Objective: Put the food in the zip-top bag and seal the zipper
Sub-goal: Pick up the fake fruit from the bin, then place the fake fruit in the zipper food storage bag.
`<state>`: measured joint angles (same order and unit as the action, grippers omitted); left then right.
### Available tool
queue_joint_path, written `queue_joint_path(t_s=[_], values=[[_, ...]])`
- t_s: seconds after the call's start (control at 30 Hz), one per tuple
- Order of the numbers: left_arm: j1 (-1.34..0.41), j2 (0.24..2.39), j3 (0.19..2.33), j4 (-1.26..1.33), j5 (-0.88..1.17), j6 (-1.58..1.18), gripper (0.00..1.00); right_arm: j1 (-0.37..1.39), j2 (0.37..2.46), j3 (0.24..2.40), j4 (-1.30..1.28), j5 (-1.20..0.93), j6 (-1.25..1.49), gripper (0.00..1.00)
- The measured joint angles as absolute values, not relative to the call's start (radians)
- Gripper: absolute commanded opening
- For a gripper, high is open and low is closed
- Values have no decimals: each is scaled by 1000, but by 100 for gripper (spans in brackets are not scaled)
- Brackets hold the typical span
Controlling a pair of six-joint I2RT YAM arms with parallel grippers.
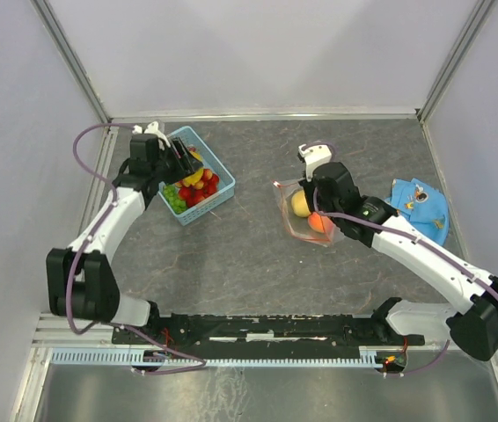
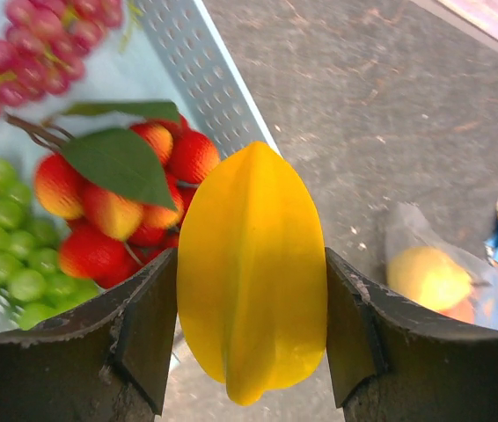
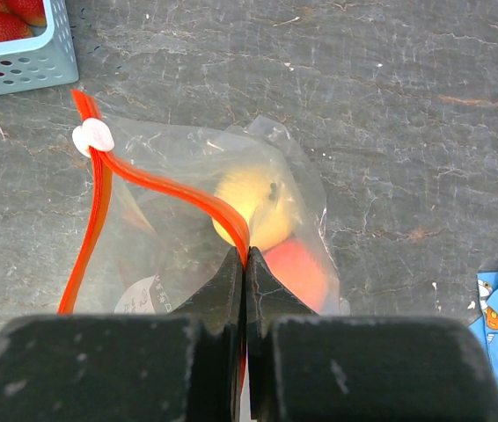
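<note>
Left gripper [image 2: 251, 272] was clamped on a yellow ridged fruit [image 2: 249, 220], one finger on each flank, lifted over the right edge of the light blue basket [image 1: 220, 197] in the upper left of the top view. Down in that basket: red strawberries [image 2: 99, 242] under a green leaf [image 2: 121, 163], green grapes [image 2: 7, 242] at the lower left of the left wrist view and pinkish-red grapes [image 2: 38, 44] at its top left.

Over to the right gripper [image 3: 245, 262]: jaws pressed tight together, pinching the red-orange zipper [image 3: 170, 187] of the clear zip-top bag [image 3: 157, 242]. The bag lay on the dark stone-look table [image 1: 249, 255] just right of centre in the top view. Its two strips were parted, meeting at a white slider tab [image 3: 93, 137] in the upper left of the right wrist view. Inside sat a yellow lemon [image 3: 253, 207] with an orange peach [image 3: 300, 271] touching it just below. A blue cloth [image 1: 421, 207] lay at the right edge of the top view, apart from the bag.
</note>
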<state>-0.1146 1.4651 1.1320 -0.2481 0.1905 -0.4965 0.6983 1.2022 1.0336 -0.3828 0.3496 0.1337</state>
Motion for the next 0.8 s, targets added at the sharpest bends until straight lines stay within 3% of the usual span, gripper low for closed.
queue_joint_path(t_s=[0.47, 0.8], values=[[-358, 1158, 838, -28, 222, -623, 25, 698, 1290, 1112, -424, 335, 169, 2], [-556, 1119, 760, 126, 269, -670, 25, 698, 1375, 1159, -426, 272, 223, 2]])
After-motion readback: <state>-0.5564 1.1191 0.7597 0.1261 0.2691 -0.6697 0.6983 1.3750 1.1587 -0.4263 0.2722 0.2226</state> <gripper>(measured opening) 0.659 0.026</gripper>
